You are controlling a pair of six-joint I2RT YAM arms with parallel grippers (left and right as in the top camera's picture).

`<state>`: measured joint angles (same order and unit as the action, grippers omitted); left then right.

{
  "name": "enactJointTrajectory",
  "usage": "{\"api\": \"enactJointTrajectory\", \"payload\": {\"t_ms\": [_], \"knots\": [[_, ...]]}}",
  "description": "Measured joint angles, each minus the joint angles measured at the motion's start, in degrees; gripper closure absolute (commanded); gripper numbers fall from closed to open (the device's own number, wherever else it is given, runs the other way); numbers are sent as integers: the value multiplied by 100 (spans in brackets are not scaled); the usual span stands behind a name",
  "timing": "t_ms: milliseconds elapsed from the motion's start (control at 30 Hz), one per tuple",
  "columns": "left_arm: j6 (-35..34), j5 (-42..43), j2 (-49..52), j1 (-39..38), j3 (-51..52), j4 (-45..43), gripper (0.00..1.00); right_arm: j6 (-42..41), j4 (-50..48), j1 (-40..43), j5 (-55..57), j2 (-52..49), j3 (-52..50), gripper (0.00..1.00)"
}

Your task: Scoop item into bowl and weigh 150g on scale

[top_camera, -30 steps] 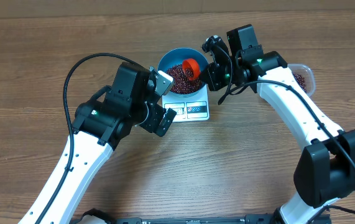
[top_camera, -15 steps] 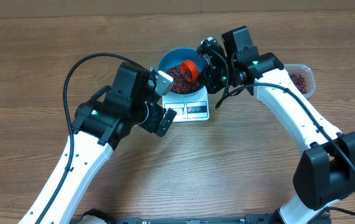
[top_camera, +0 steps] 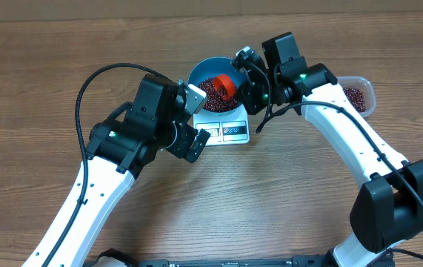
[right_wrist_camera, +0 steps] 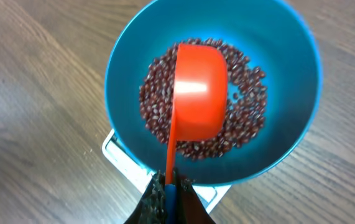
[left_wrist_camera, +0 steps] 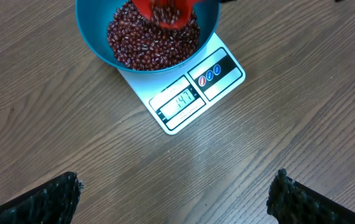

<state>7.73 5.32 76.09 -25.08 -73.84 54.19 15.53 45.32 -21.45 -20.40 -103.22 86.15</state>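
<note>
The blue bowl point(top_camera: 196, 74) stands on the white scale point(top_camera: 233, 132) and holds a heap of red-brown beans, the item point(top_camera: 210, 95). My right gripper point(top_camera: 250, 83) is shut on the handle of an orange scoop point(top_camera: 225, 84), which is tipped mouth-down over the heap. The right wrist view shows the scoop's back point(right_wrist_camera: 199, 99) above the beans point(right_wrist_camera: 248, 118), inside the bowl point(right_wrist_camera: 289, 62), with my gripper point(right_wrist_camera: 170, 190) on the handle. My left gripper point(left_wrist_camera: 174, 196) hangs open over bare wood, near the scale point(left_wrist_camera: 224, 78), whose display reads 147.
A clear plastic tub point(top_camera: 359, 95) with more beans sits at the right, behind my right arm. A black cable point(top_camera: 85, 89) loops over my left arm. Wooden tabletop surrounds the scale.
My right gripper has carried the scoop a little left, further over the bowl, and tipped it more. The left arm has not moved.
</note>
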Motion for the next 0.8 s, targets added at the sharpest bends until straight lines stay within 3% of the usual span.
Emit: {"api": "enactJointTrajectory", "payload": {"t_ms": [800], "knots": [[0,0,0,0,0,0,0,-313,-96,-7,286,11,0,96]]}}
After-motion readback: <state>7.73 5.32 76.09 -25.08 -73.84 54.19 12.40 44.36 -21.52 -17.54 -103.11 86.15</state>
